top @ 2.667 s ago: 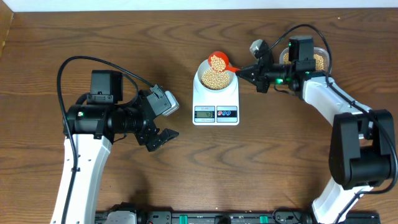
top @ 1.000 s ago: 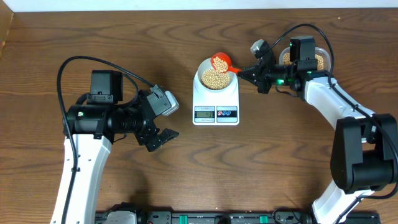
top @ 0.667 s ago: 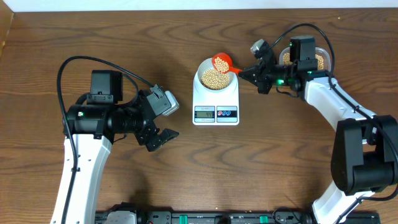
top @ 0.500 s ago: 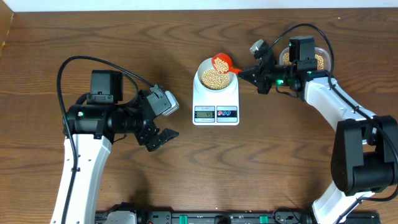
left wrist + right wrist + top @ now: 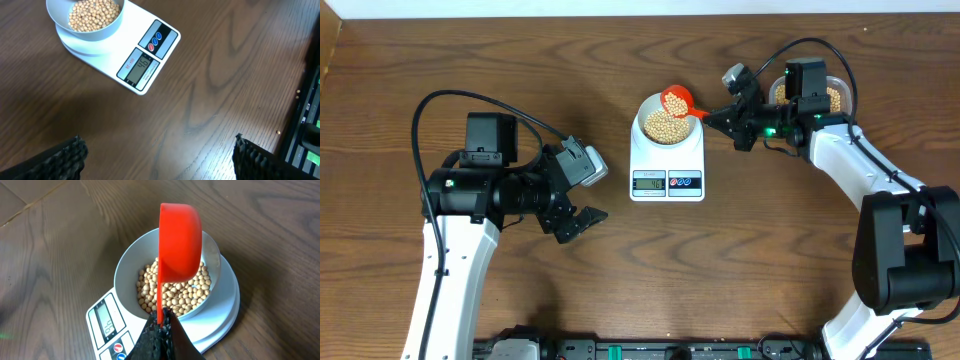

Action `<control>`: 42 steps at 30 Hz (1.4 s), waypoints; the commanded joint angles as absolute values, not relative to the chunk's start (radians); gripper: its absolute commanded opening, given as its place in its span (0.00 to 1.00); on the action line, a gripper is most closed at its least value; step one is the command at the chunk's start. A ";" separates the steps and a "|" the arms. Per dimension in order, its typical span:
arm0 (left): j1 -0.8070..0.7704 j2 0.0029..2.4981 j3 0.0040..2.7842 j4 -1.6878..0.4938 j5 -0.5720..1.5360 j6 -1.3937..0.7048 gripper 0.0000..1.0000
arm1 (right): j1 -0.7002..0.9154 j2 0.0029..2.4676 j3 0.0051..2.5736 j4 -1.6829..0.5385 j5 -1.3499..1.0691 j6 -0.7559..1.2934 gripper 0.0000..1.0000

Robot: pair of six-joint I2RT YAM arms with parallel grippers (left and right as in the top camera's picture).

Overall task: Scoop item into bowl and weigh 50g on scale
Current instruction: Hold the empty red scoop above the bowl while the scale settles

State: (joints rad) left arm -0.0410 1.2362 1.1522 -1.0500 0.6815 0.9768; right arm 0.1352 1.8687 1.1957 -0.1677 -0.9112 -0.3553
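Grips the thin handle of a red scoop (image 5: pixel 180 240) in the right jaws, clenched hard around it. Holds the scoop straight ahead of those jaws, tipped up on its edge, above the near rim of the bowl (image 5: pixel 127 275). From overhead, shows a red inside with beans in it, turned toward the bowl.

Just below and ahead of the right jaws: beans (image 5: pixel 175 295) piled in the bowl, covering its bottom. Under the bowl, touching it: the scale (image 5: pixel 222 320), flat on the desk (image 5: pixel 720 260), with the display (image 5: pixel 140 64) on the edge facing away from the scoop and reading 46 in the left wrist view. Behind the right jaws, near the wrist: a clear tub (image 5: pixel 840 85) with more beans in it.

Has the left jaws released, spread wide, with both fingertips (image 5: pixel 65 160) over the wood of the desk and gripping nothing. Well ahead of the left jaws and off to their left: scale and bowl, apart from them.

Cannot tell from any view whether the scoop touches the bowl's rim.
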 commanded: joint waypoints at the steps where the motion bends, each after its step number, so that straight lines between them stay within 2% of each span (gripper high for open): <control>1: -0.038 1.240 1.168 -1.053 0.684 0.991 0.95 | 0.146 1.838 1.196 -0.168 -0.926 -0.363 0.01; 8: -0.038 1.240 1.168 -1.053 0.684 0.991 0.95 | 0.148 1.840 1.196 -0.181 -0.886 -0.364 0.01; 12: -0.038 1.240 1.168 -1.053 0.684 0.991 0.95 | 0.148 1.831 1.197 -0.146 -0.999 -0.351 0.01; 22: -0.038 1.240 1.168 -1.053 0.684 0.991 0.95 | 0.152 1.829 1.196 -0.180 -0.895 -0.349 0.01; 42: -0.038 1.240 1.168 -1.053 0.684 0.991 0.95 | 0.151 1.829 1.196 -0.175 -0.926 -0.285 0.01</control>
State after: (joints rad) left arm -0.0410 1.2362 1.1522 -1.0496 0.6815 0.9768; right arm 0.1444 1.8614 1.1954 -0.1749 -0.9077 -0.2974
